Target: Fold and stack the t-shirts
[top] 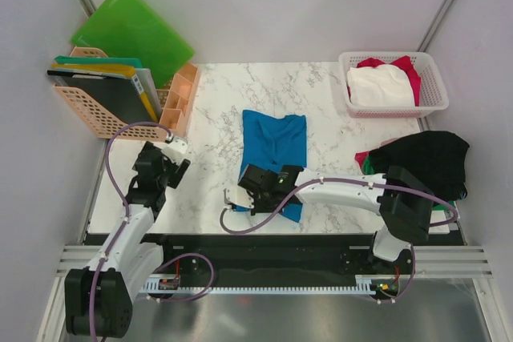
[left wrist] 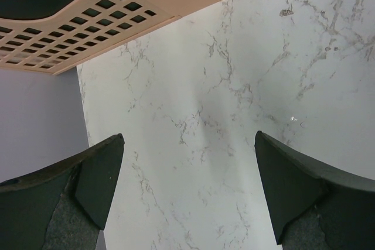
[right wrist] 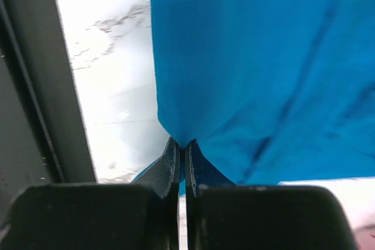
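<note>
At the near edge of the counter (top: 216, 94), around 6 o'clock, the right claw (right wrist: 183, 144) is pinched tight on the near-left corner of the blue t-shirt (top: 276, 146), which lies flat mid-counter and runs away toward 12 o'clock. Only a thin peak of cloth shows between the jaws, so the likeliest trouble is that corner sliding out as soon as it is lifted or carried over. A single held corner is a second risk: the hem may twist and the fold land skewed or bunched, since nothing pins the other side. The right forearm also crosses the shirt's near-right part, and a sweep could drag that cloth along with it.

At 9 o'clock the left claw (left wrist: 188, 139) stands spread wide over bare marble, holding nothing, close to the peach rack (top: 88, 118). A hasty reach toward the shirt could clip that rack.

At 3 o'clock a black t-shirt (top: 429, 162) is heaped at the counter's edge, partly overhanging. An elbow swing might nudge it off.

Farthest, at 1 o'clock, the basket (top: 385, 110) holds a white t-shirt (top: 381, 86) and a red t-shirt (top: 405, 66), well apart from both arms.
</note>
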You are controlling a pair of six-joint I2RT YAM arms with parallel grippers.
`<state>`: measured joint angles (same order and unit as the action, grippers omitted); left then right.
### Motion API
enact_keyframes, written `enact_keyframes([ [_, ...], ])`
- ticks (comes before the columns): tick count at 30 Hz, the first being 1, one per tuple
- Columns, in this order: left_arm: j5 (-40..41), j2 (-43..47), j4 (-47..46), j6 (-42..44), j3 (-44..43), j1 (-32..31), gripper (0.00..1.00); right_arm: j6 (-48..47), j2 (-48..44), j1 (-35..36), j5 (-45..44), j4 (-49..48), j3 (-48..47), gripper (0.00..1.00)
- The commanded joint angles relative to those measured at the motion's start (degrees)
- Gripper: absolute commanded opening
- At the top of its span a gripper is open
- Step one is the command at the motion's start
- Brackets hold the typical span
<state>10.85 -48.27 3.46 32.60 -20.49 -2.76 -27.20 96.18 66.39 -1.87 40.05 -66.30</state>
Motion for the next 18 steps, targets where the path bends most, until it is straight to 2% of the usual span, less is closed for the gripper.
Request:
enact_keyframes([
  [1, -0.39, -0.94, -3.11, -1.92, -0.69, -0.05, 1.0, -4.08, -3.63, -0.82, -6.3, 0.38, -5.67, 0.0],
  [6, -0.22, -1.04, -3.02, -2.01, -0.52, -0.05, 1.0, -8.3, -1.61, -4.94, -8.59, 0.2, -10.15, 0.0],
  [18, -0.13, -1.21, -3.29, -1.49, 0.45, -0.05, 1.0, -17.62, 6.47, -17.78, -6.92, -0.24, -24.03, 0.0],
])
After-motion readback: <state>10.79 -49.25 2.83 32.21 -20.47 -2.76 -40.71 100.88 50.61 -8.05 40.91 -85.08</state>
